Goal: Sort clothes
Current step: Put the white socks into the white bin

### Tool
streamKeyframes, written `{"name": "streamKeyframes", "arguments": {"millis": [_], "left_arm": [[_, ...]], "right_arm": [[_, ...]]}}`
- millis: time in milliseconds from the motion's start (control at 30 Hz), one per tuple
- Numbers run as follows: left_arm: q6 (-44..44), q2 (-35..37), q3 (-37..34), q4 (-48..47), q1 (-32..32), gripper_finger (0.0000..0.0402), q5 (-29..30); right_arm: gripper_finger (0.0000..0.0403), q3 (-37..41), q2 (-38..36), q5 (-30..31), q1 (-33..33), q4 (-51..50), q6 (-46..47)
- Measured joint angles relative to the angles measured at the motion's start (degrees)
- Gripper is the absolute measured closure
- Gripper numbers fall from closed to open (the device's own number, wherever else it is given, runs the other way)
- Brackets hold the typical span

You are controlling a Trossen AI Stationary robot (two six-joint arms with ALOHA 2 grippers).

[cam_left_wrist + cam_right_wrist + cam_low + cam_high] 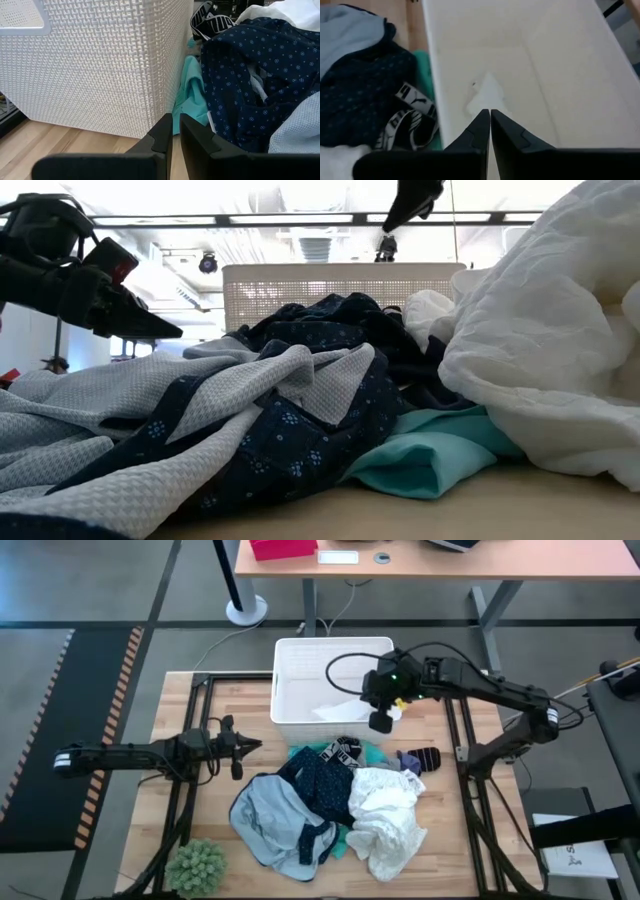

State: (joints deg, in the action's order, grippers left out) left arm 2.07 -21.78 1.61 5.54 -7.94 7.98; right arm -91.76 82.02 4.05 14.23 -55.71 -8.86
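Note:
The clothes lie in a pile on the wooden table in front of the white basket (300, 660): a light blue garment (268, 820), a navy patterned one (325, 788), a white one (390, 818), black underwear with a white lettered waistband (412, 107), a turquoise piece (192, 95) and a dark striped sock (427, 757). A small white garment (487, 95) rests on the basket's floor. My right gripper (489, 122) hangs shut above the basket's near right corner, clear of that garment. My left gripper (175, 132) hovers shut at the pile's left, pointing at the basket's wall.
A fuzzy green ball (197, 865) sits at the table's near left corner. Black frame rails (200, 690) run along the table's left and right sides. Bare wood shows at the far left and along the near right edge.

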Motion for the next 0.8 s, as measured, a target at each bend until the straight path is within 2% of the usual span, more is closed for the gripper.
{"name": "streamKeyframes", "arguments": {"millis": [333, 667, 800], "left_arm": [[0.00, 0.00, 0.00, -0.02, -0.02, 0.0380, -0.02], [-0.02, 0.00, 0.00, 0.00, -0.02, 0.0380, -0.02], [-0.02, 0.00, 0.00, 0.00, -0.01, 0.0380, -0.02]], "right_arm": [[0.0403, 2.83, -5.88, 0.00, -5.29, -2.96, 3.98], [0.0403, 10.88, -9.44, -0.28, -13.35, -6.46, 14.11], [0.0403, 14.06, -9.79, -2.45, -15.50, -6.46, 15.82]]}}
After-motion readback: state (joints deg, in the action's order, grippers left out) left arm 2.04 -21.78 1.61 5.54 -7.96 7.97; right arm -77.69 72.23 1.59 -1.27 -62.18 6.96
